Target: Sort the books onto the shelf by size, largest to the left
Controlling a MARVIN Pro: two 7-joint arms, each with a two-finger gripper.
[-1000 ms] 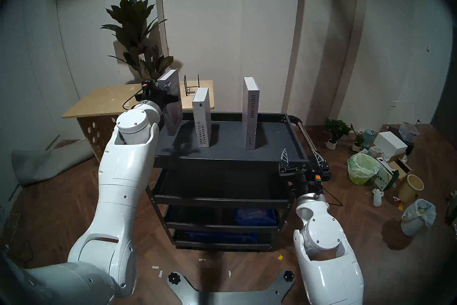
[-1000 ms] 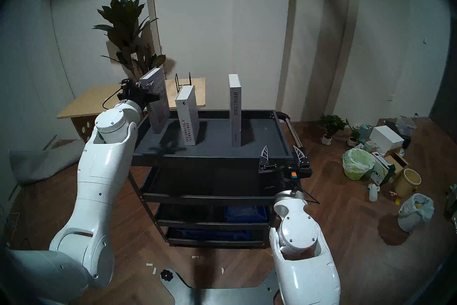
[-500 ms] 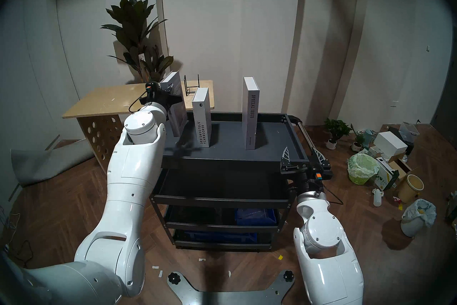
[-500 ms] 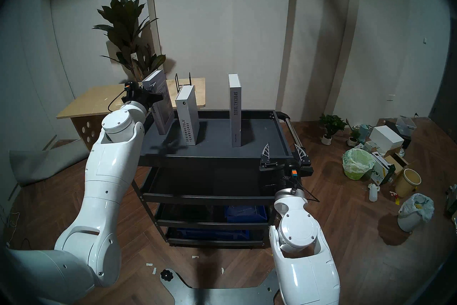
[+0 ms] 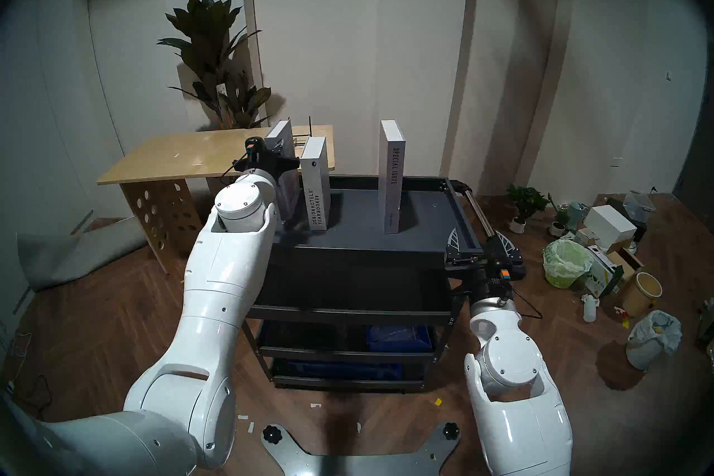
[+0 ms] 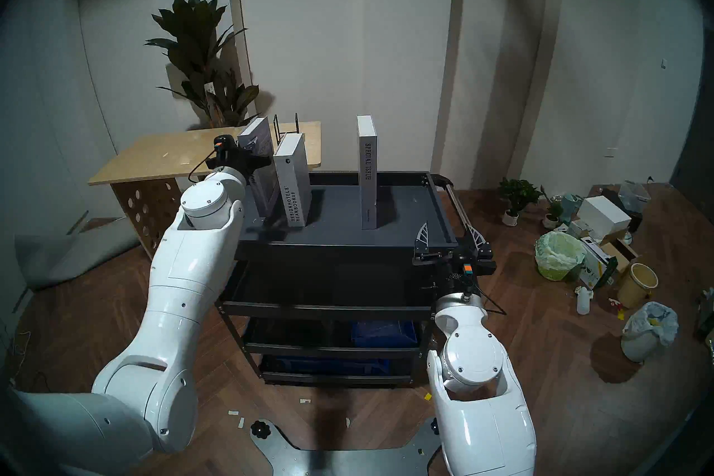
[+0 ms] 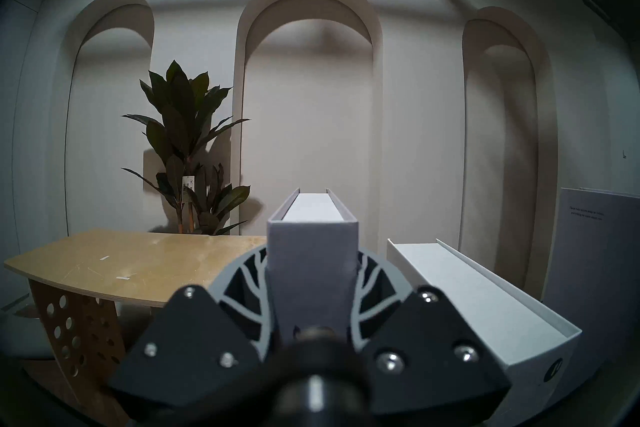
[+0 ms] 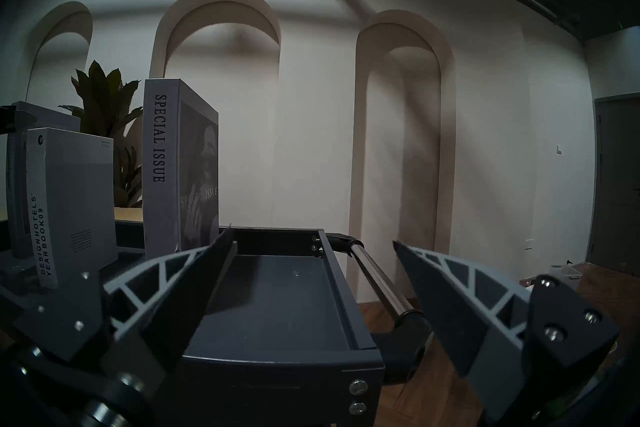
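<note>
My left gripper (image 5: pixel 279 154) is shut on the thin grey book (image 5: pixel 289 189), holding it upright by its spine over the left part of the shelf (image 5: pixel 425 228). In the left wrist view the fingers (image 7: pixel 254 280) clamp both sides of this book (image 7: pixel 311 211). It stands close beside the left of the DESIGNHOTELS YEARBOOK09 book (image 5: pixel 317 189). Whether its lower end touches the tray I cannot tell. The tall SPECIAL ISSUE book (image 5: pixel 392 174) stands upright further right. My right gripper (image 5: pixel 479 243) is open and holds nothing at the shelf's front right corner.
A plywood table (image 5: pixel 174 158) with a black wire rack (image 5: pixel 305 139) stands behind the cart's left end, with a potted plant (image 5: pixel 212 50) beyond it. The cart's handle bar (image 5: pixel 477 208) sticks out at the right. Bags, boxes and pots (image 5: pixel 602 251) litter the floor at the right.
My left arm has carried the thin book rightward, from over the shelf's left rim to right beside the DESIGNHOTELS book, and it now stands straighter. The right gripper has drifted slightly right.
</note>
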